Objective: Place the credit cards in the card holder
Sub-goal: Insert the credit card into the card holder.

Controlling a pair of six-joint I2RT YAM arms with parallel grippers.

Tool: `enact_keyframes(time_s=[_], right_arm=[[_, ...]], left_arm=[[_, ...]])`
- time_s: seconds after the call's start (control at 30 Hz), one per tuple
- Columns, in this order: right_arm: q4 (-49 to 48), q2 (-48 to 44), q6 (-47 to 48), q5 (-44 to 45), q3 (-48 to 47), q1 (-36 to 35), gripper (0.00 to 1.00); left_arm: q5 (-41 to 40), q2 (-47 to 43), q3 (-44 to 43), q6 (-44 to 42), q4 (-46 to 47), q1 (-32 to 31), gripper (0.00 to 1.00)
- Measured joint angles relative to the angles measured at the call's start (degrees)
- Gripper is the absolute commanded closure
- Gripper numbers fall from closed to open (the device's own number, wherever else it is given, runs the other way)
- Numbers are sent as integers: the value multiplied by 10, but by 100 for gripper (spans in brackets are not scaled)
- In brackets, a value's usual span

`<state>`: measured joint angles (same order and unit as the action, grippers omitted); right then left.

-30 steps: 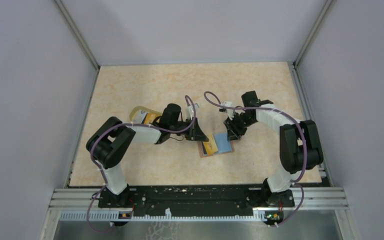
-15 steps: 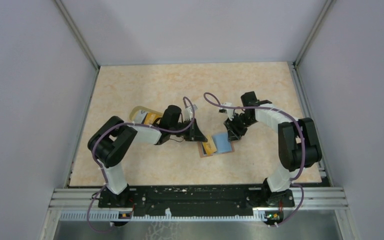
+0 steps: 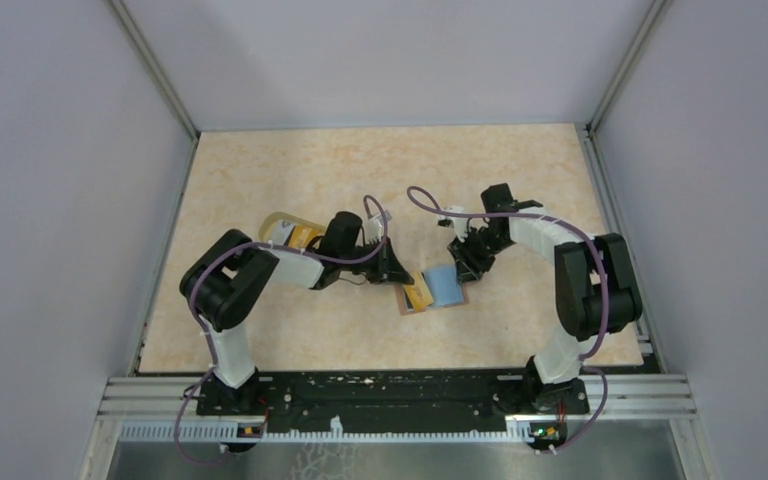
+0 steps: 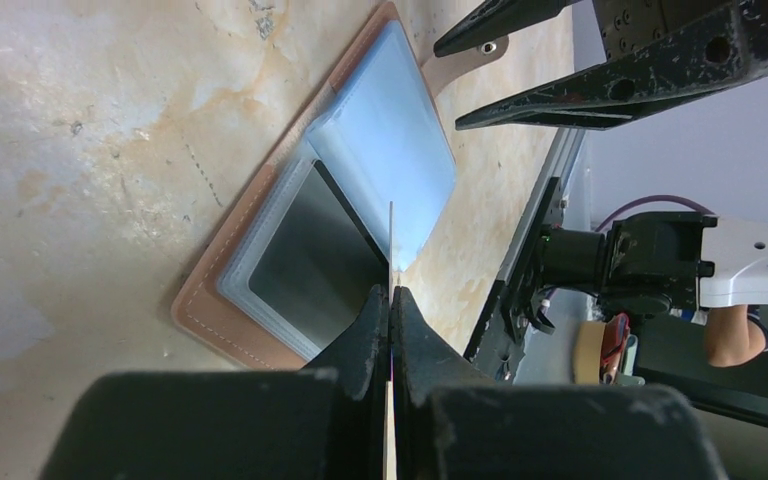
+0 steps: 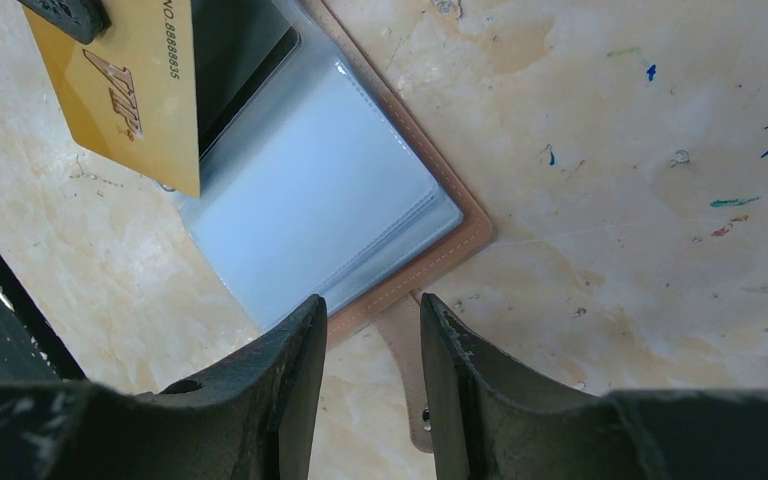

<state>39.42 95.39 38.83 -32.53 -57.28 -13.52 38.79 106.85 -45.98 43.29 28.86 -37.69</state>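
The card holder (image 3: 446,287) lies open on the table, brown outside (image 4: 222,262) and light blue inside (image 5: 310,205). My left gripper (image 3: 398,274) is shut on a gold credit card (image 5: 125,95), which it holds on edge over the holder's left half. That card shows as a thin line (image 4: 391,240) running out from my left gripper (image 4: 391,297). My right gripper (image 5: 372,320) stands open at the holder's far right edge. The holder's strap (image 5: 410,375) lies on the table under the gap between its fingers (image 5: 290,370).
A yellowish tray (image 3: 282,229) lies behind my left arm, with white and orange showing at it. The arms' base rail (image 3: 390,390) runs along the near edge. Grey walls close in the table (image 3: 290,170) on three sides.
The left arm has shifted slightly, lowering its gripper and the card a little over the holder. The right arm has hardly moved.
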Motion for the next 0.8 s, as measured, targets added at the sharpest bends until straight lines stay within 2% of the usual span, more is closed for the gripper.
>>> enact_keyframes(time_s=[0.8], right_arm=[[0,23,-1,16,-1,-11,62]], left_arm=[[38,32,9,54,64,8,100]])
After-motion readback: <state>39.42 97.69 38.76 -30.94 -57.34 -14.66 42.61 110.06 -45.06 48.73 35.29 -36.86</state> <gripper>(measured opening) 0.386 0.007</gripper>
